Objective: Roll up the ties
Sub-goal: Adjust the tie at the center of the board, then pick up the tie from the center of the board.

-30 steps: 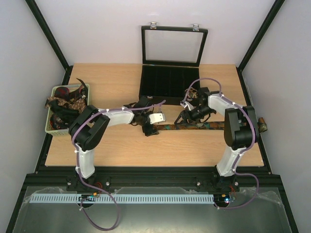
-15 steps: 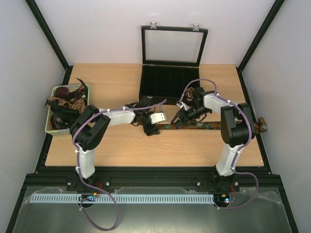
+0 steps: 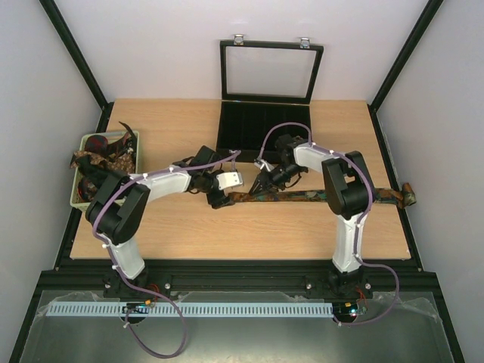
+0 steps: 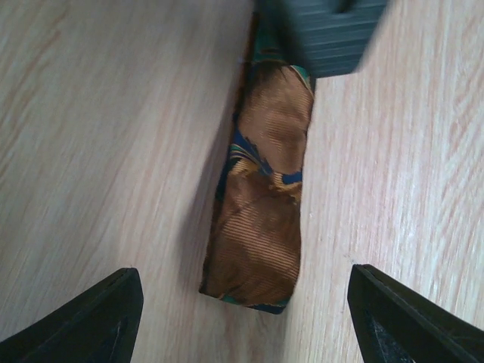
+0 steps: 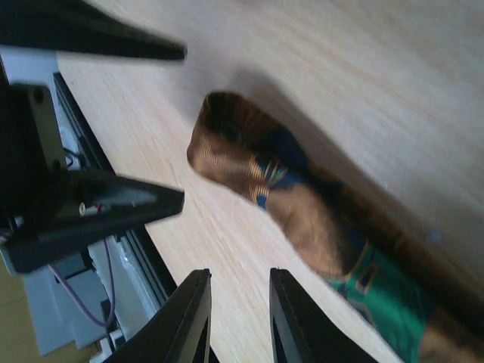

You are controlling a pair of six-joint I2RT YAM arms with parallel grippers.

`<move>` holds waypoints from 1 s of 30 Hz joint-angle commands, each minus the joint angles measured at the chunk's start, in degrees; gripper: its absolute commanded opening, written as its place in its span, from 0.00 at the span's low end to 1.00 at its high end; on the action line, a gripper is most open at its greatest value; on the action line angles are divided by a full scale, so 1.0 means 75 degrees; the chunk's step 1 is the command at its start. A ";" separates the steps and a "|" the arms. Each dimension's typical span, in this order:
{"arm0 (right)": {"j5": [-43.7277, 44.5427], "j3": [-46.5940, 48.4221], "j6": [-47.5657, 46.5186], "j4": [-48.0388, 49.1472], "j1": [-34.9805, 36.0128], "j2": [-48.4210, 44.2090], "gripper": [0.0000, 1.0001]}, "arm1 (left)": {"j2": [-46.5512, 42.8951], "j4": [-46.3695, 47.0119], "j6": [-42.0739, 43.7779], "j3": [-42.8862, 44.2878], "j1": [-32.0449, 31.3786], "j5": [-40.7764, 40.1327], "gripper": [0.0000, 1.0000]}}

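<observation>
One tie, brown with green and blue, lies stretched across the table, its right end over the right edge. Its narrow end lies flat between the wide-open fingers of my left gripper, which hovers just above it, touching nothing; the top view shows that gripper at the tie's left tip. My right gripper is slightly open and empty, just beside the same tie end; in the top view it is above the tie. More ties are heaped in the basket.
A pale green basket stands at the left edge. A black compartmented box with its glass lid raised stands at the back centre. The two grippers are close together; the left gripper's fingers show in the right wrist view.
Both grippers have moved left and slightly toward the back. The tie's left end now lies farther left, and more of its length shows.
</observation>
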 commanded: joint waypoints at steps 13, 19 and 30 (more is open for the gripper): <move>0.1067 0.0376 -0.0040 0.0010 0.0297 0.1268 0.12 | 0.0700 -0.0675 0.0948 0.0416 -0.0253 -0.0274 0.54; 0.1425 0.0289 -0.0156 -0.0009 0.0297 0.1394 0.11 | 0.0252 -0.0343 0.0671 0.0404 -0.0267 0.0171 0.41; 0.1423 0.0342 -0.0059 0.0043 0.0297 0.1392 0.11 | 0.0588 0.0168 -0.0413 0.1144 -0.0573 0.0820 0.35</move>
